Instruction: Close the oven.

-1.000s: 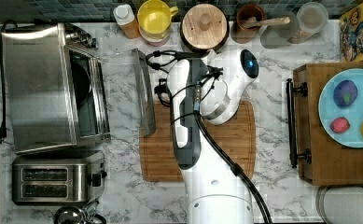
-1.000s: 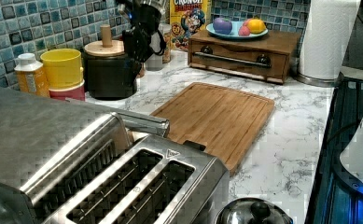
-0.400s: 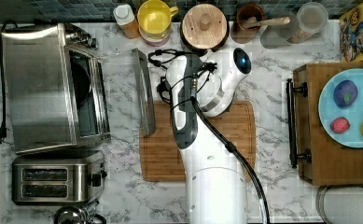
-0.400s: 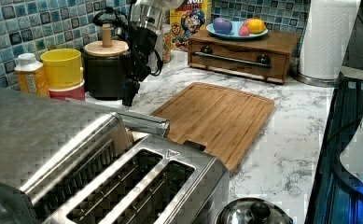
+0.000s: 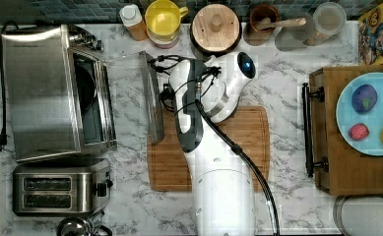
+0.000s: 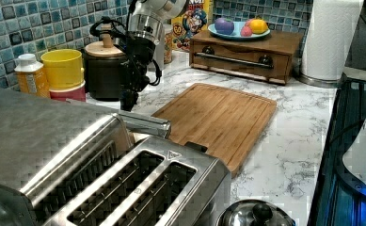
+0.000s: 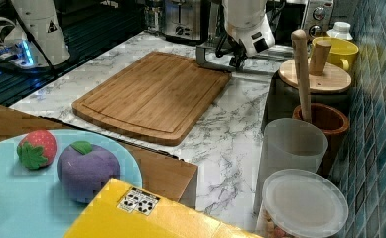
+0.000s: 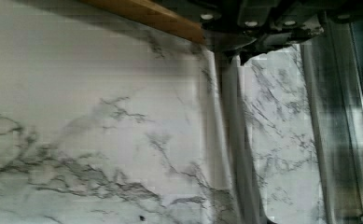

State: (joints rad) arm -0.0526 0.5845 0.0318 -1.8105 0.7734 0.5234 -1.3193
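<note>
- Looking down in the top view, we see the oven at the top view's left on the marble counter, its glass door dropped flat toward the top view's right, the cavity exposed.
- The door's steel bar handle lies along the door's far edge, over the left rim of the wooden cutting board.
- We find the gripper just beside that handle, on its right in the top view; in the left view the gripper hangs low behind the handle.
- The fingers are nearly pressed together; nothing is seen held between them.
- In the right view the gripper sits at the board's far corner, close to the door edge.
- A two-slot toaster stands next to the oven, below it in the top view.
- A yellow mug and a wood-lidded canister stand along the tiled wall.
</note>
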